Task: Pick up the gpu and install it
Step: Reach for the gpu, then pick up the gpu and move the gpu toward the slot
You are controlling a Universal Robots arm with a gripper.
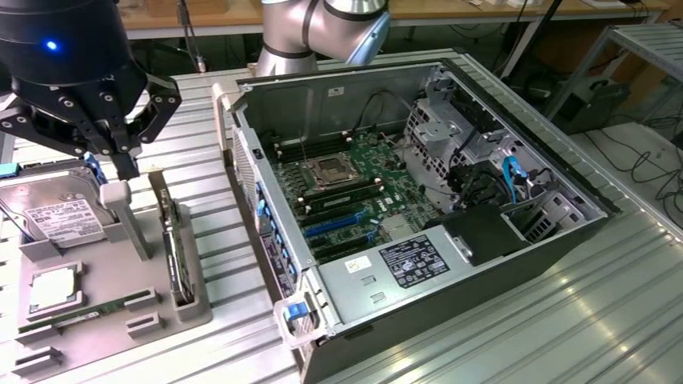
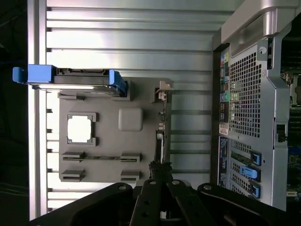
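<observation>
The gpu (image 1: 168, 234) (image 2: 161, 132) stands on its long edge in a slot along the side of the grey holder tray (image 1: 195, 306) nearest the open computer case (image 1: 482, 298). The hard drive (image 1: 59, 212) sits upright on the tray's far side. The gripper (image 1: 120, 160) (image 2: 160, 168) hovers above the tray near the card's end, fingertips seemingly drawn together and holding nothing.

Ribbed silvery metal table (image 1: 597, 320), brushed and sheened with glare. At nine o'clock of the open grey sheet-metal computer case (image 1: 309, 104), a matt grey plastic tray (image 1: 107, 272). In it, a silver metal hard drive (image 1: 59, 212) under a white paper label, smooth blue plastic rails (image 2: 42, 73) and the dull-finished thin black gpu card (image 1: 171, 240). At twelve o'clock of the tray, a semi-gloss black gripper (image 1: 112, 156).
</observation>
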